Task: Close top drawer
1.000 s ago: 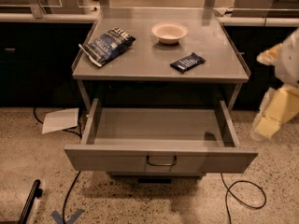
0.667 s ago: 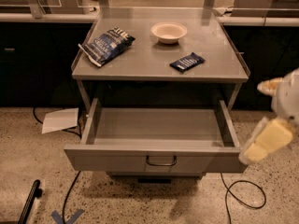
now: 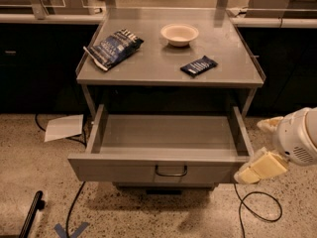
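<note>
Wide shallow grey metal top drawer (image 3: pixel 163 133) stands open; rigid, probably light on its slides. Push its front at the small dark loop handle (image 3: pixel 171 171). Cream plastic hand (image 3: pixel 260 167) sits just beside the drawer's right front corner. I cannot tell whether it is apart or together.

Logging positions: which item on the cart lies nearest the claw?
The dark snack bar, right of the bowl; claw hangs by the drawer's front-right corner.

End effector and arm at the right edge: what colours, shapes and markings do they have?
The end effector, beside the top drawer's right front corner, has pale cream-yellow blocky parts. Behind it is a rounded white arm housing with a patch of small vent holes. No cables or lettering show on it.
</note>
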Robot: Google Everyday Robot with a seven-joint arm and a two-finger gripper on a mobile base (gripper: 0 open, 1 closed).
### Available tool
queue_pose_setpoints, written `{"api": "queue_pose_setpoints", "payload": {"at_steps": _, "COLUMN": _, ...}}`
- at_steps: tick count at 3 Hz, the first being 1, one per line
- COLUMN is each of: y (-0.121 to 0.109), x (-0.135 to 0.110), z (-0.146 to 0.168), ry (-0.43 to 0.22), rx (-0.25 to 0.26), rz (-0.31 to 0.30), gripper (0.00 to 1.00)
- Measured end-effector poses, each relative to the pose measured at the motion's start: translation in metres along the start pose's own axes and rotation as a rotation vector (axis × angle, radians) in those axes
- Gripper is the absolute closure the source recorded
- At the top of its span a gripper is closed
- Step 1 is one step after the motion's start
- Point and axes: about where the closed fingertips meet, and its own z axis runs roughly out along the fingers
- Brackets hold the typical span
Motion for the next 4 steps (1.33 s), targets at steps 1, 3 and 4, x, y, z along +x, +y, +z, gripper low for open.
{"api": "queue_pose_setpoints", "payload": {"at_steps": 1, "y": 0.0004, "x": 0.0000, "z": -0.0002, "ry": 0.001, "rx": -0.001, "rz": 0.000, "gripper": 0.42}}
{"api": "queue_pose_setpoints", "payload": {"at_steps": 3, "y": 0.0005, "x": 0.0000, "z": -0.0002, "ry": 0.001, "rx": -0.001, "rz": 0.000, "gripper": 0.89}}
{"api": "queue_pose_setpoints", "payload": {"at_steps": 4, "y": 0.0009, "x": 0.0040, "z": 0.0040, "ry": -0.003, "rx": 0.010, "rz": 0.010, "gripper": 1.00}}
